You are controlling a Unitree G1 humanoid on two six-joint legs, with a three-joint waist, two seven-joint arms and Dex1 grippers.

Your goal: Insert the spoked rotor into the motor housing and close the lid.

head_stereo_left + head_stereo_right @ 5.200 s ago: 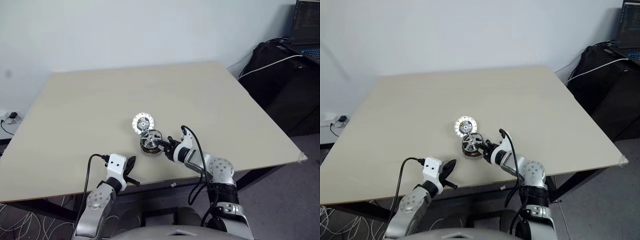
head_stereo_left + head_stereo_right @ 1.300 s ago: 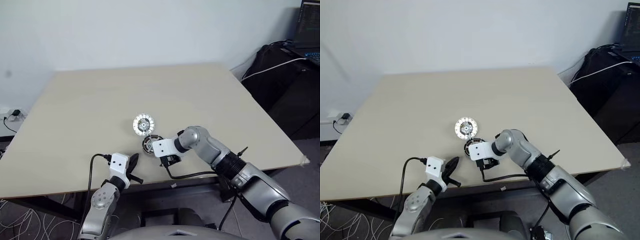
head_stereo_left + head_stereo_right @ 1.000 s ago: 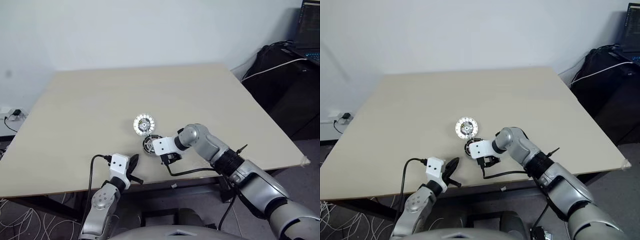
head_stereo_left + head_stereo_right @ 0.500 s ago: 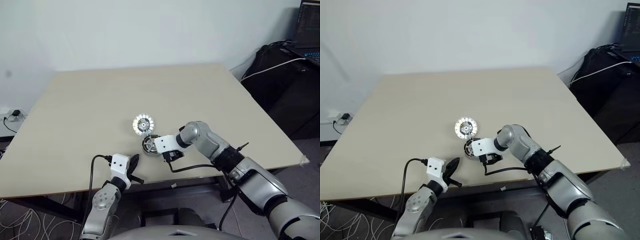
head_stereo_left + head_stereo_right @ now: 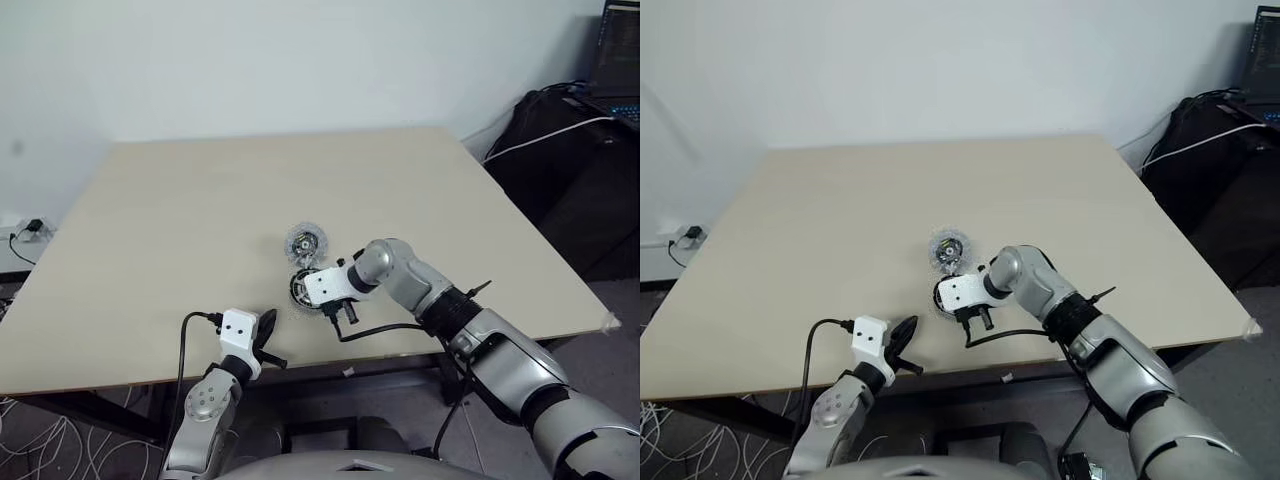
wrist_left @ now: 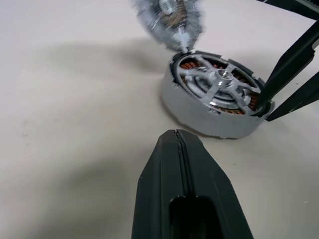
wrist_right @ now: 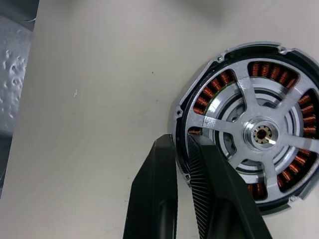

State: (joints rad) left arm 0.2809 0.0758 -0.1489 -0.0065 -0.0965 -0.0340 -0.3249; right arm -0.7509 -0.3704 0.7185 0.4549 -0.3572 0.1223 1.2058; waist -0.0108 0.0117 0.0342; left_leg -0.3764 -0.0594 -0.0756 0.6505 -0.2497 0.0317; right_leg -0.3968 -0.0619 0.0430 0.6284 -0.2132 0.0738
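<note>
At the lower left of the head view the left pincer (image 5: 265, 338) is seen shut and empty over the table (image 5: 150, 220) edge. Just below centre, the right pincer (image 7: 180, 149) is pinched on the rim of the motor housing (image 7: 249, 149), inside which the spoked rotor (image 7: 261, 133) is seated. These parts are judged rigid, heavy and slippery; rims give best purchase. Just beyond, blurred, the lid (image 5: 306, 243) is seen.

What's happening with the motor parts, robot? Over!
Left pincer shut, holding nothing. Right pincer pinching the motor housing at its rim. Spoked rotor seated inside the housing.
</note>
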